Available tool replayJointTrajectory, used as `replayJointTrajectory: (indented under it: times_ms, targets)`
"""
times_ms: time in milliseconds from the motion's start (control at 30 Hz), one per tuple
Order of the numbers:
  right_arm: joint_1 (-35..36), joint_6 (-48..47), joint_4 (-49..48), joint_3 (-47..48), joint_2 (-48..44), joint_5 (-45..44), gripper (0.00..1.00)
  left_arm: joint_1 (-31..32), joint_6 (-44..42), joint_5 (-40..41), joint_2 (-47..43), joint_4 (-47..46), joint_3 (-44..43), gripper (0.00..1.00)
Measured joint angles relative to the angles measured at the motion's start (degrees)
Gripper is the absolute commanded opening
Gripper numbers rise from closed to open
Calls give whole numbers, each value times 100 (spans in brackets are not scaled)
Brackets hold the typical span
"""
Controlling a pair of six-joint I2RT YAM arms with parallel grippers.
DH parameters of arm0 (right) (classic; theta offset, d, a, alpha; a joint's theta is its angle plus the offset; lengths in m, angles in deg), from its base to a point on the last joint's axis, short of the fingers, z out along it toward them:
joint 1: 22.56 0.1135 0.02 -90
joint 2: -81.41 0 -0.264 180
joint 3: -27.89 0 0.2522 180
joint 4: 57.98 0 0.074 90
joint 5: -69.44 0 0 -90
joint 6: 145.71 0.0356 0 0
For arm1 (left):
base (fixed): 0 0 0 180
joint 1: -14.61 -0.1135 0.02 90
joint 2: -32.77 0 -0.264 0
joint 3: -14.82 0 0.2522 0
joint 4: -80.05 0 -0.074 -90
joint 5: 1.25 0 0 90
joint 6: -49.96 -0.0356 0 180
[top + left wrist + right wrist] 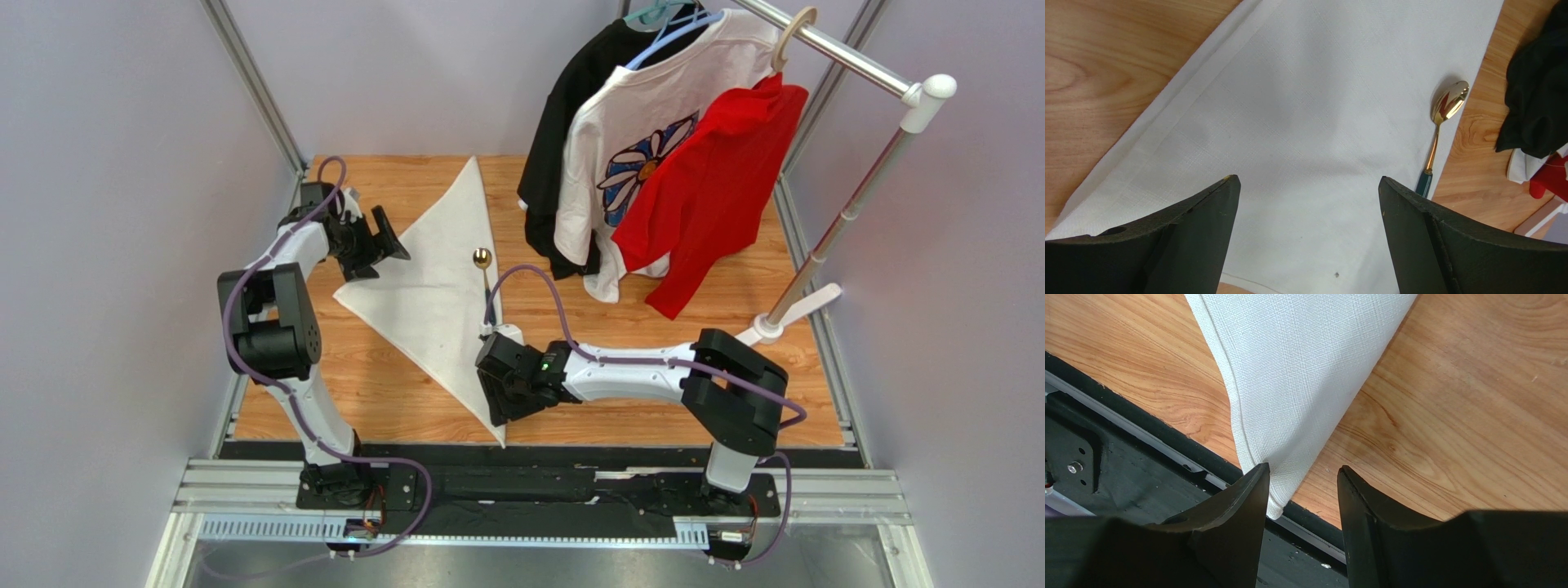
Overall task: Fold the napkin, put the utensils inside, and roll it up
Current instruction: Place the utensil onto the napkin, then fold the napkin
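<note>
Jaws of two arms; one napkin (429,288), one spoon (1435,139).

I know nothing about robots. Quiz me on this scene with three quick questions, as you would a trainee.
1. True or false: the napkin lies folded into a triangle.
2. The bowl of the spoon is: A silver, B gold, C black?
3. Which tool is at the napkin's near corner?
Key: 1 true; 2 B; 3 the right tool.
</note>
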Motion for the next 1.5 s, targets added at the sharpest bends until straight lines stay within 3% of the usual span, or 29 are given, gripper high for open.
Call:
replayJointTrajectory:
  times_ms: [1133,1500]
  targets:
    - [24,267,-170,-210,66,129,38,0,-420,623,765,-647,-332,93]
    - [26,264,-173,-203,74,129,39,302,-258,824,181,-632,-238,95]
